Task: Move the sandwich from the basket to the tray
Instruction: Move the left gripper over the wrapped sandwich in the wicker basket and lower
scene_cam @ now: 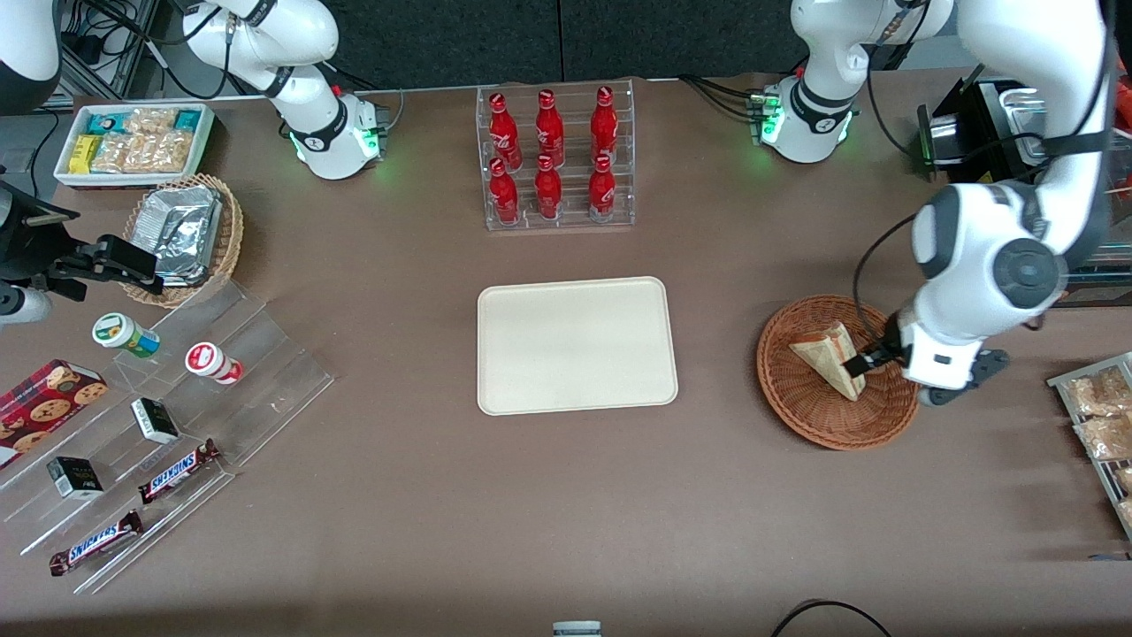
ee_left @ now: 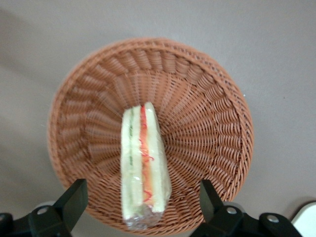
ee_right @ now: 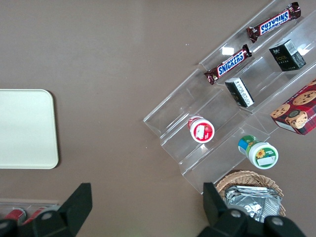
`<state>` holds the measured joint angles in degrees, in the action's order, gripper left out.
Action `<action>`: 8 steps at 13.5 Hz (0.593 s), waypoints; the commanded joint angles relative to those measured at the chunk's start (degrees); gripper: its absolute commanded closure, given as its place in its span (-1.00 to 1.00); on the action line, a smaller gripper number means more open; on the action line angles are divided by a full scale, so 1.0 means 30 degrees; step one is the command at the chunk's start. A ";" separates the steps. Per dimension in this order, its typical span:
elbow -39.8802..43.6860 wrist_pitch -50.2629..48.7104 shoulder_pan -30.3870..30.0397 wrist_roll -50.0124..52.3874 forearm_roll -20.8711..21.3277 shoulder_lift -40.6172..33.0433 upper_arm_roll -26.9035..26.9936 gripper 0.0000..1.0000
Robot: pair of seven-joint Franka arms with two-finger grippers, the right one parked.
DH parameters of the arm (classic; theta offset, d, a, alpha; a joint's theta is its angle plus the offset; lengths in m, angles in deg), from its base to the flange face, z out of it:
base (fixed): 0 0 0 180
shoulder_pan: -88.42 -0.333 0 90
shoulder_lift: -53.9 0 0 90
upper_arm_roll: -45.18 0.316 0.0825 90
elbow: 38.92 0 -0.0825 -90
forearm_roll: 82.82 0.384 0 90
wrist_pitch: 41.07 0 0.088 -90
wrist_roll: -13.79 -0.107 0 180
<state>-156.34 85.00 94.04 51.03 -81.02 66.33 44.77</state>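
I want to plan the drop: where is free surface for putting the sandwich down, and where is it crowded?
The tray is bare all over. Brown table lies open between tray and basket, and nearer the camera than both. The open gripper straddles the sandwich in the basket. It is crowded at the bottle rack and the clear snack steps toward the parked arm's end.
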 commanded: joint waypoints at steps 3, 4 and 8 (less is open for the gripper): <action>-0.3484 0.2188 0.0150 0.0771 -0.0132 -0.1244 0.0136 -1.00; -0.3835 0.2362 0.0092 0.0829 -0.0161 -0.1185 0.0136 -1.00; -0.4072 0.3414 0.0121 0.1474 -0.0367 -0.0717 0.0136 -1.00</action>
<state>-166.83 92.70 94.15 54.03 -81.62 64.95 45.10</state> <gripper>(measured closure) 0.000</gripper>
